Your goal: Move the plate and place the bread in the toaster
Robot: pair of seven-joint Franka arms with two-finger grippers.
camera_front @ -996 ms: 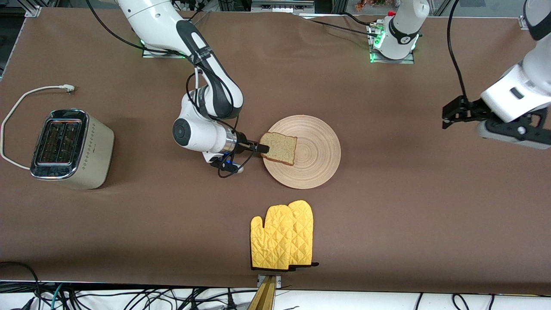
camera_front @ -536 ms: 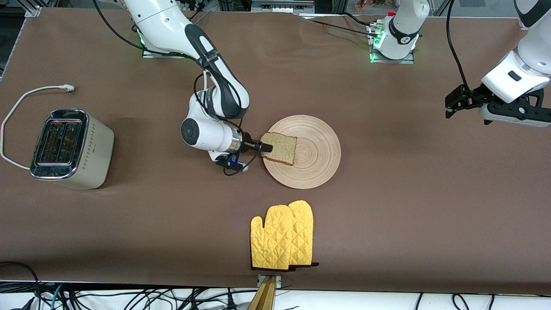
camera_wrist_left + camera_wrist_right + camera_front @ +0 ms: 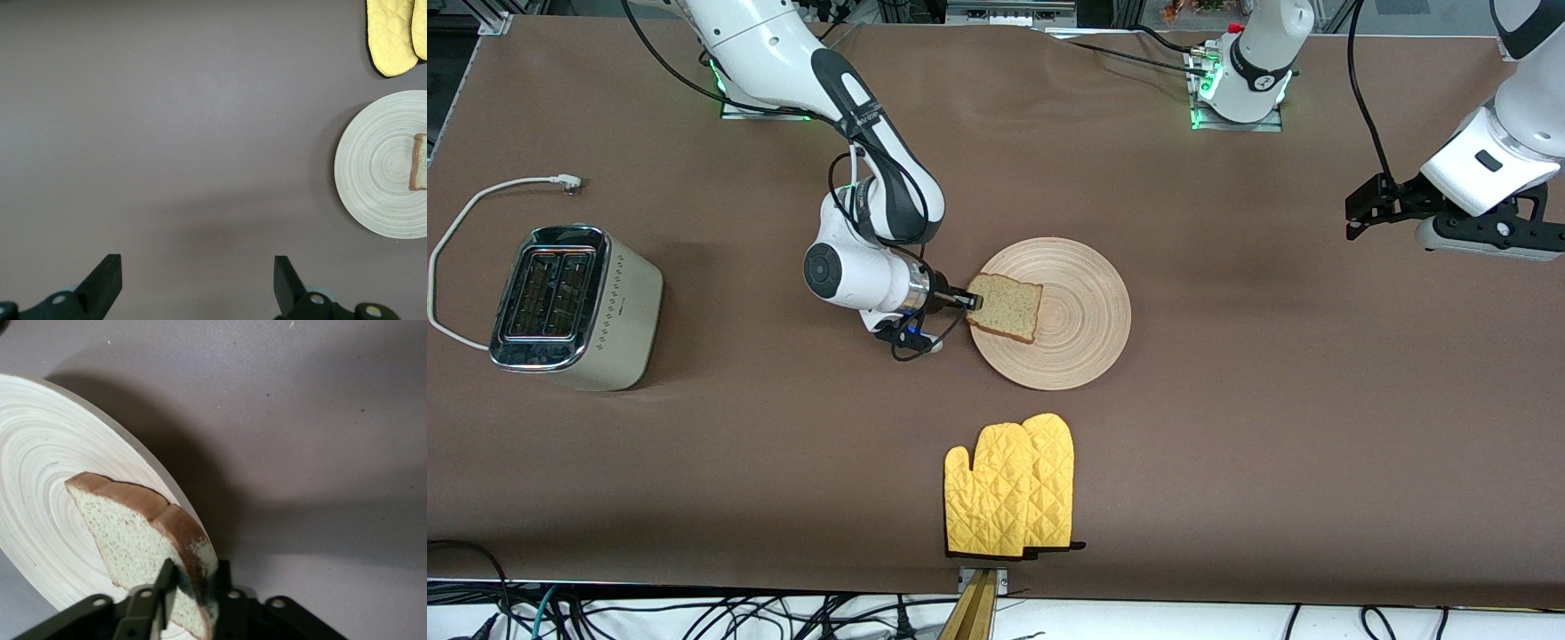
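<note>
One plate, one slice of bread, one toaster and one pair of yellow quilted oven mitts sit on the brown desk. The bread is a squarish, light brown, speckled slice with a darker crust. It lies on the plate's edge toward the right arm's end of the desk, and its corner sits between the fingers of the right end effector, which is closing on the crust; the right wrist view shows the fingers on either side of the slice. The plate, directly under and just past this end effector, is round, flat, pale and wood-like with concentric grooves. The toaster is well apart from it, toward the right arm's end: a cream box with a shiny chrome top, two slots, a dotted side and a white cord. The left end effector hangs released over bare desk, well apart from the plate; that arm waits
</note>
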